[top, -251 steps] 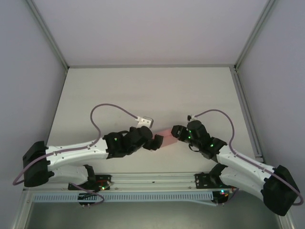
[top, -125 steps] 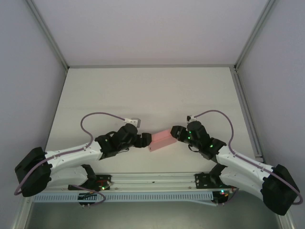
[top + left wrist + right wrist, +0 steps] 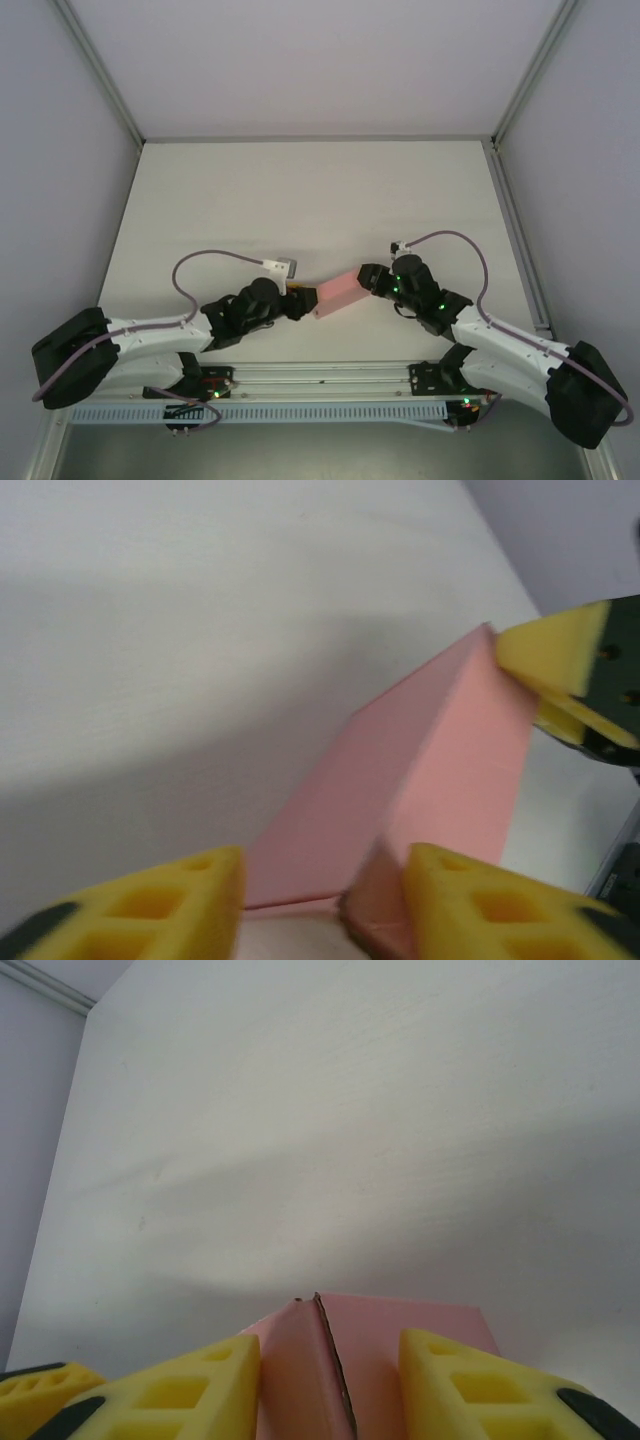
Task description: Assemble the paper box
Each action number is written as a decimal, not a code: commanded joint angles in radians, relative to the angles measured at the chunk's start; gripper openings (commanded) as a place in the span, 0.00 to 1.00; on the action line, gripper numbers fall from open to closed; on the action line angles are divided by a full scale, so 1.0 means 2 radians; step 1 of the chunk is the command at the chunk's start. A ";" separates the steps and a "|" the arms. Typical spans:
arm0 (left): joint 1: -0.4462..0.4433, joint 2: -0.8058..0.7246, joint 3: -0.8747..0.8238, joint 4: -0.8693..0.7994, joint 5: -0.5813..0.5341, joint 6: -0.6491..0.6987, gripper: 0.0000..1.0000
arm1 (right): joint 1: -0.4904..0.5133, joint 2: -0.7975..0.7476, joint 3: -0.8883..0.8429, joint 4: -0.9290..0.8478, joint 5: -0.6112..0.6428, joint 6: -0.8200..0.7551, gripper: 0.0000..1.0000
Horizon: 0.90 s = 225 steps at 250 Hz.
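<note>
The paper box [image 3: 338, 290] is a small salmon-pink closed shape, held off the table between my two grippers near the front middle. My left gripper [image 3: 303, 303] is at its lower left end. In the left wrist view the yellow fingers [image 3: 480, 905] flank that end of the box [image 3: 440, 760], one pressing a small end flap [image 3: 375, 915]. My right gripper [image 3: 368, 280] grips the upper right end. Its fingertip [image 3: 555, 655] shows at the box's far corner. In the right wrist view the box [image 3: 400, 1360], with a seam down it, fills the gap of the right gripper [image 3: 330, 1390].
The white table [image 3: 320, 200] stretches out behind the box. Grey walls and aluminium posts [image 3: 100, 70] close it in on three sides. A metal rail [image 3: 320, 375] runs along the near edge between the arm bases. A purple cable [image 3: 215, 258] loops over the left arm.
My left gripper has come down, uncovering more of the box, and its jaws have closed in on the box's end. The right gripper has kept its hold and place.
</note>
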 commanded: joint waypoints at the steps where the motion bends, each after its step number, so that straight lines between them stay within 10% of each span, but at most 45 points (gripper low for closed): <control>1: -0.035 0.054 -0.042 -0.074 -0.040 0.033 0.36 | 0.002 0.017 -0.036 -0.084 0.004 -0.035 0.36; 94: -0.148 0.229 0.060 -0.145 -0.215 0.038 0.00 | -0.022 0.032 -0.062 -0.018 -0.053 -0.097 0.17; 145: -0.149 0.204 0.046 -0.172 -0.239 0.024 0.00 | -0.045 0.033 -0.077 0.014 -0.094 -0.078 0.00; 225: -0.164 0.215 0.073 -0.194 -0.258 0.030 0.00 | -0.054 0.020 -0.066 -0.014 -0.097 -0.068 0.00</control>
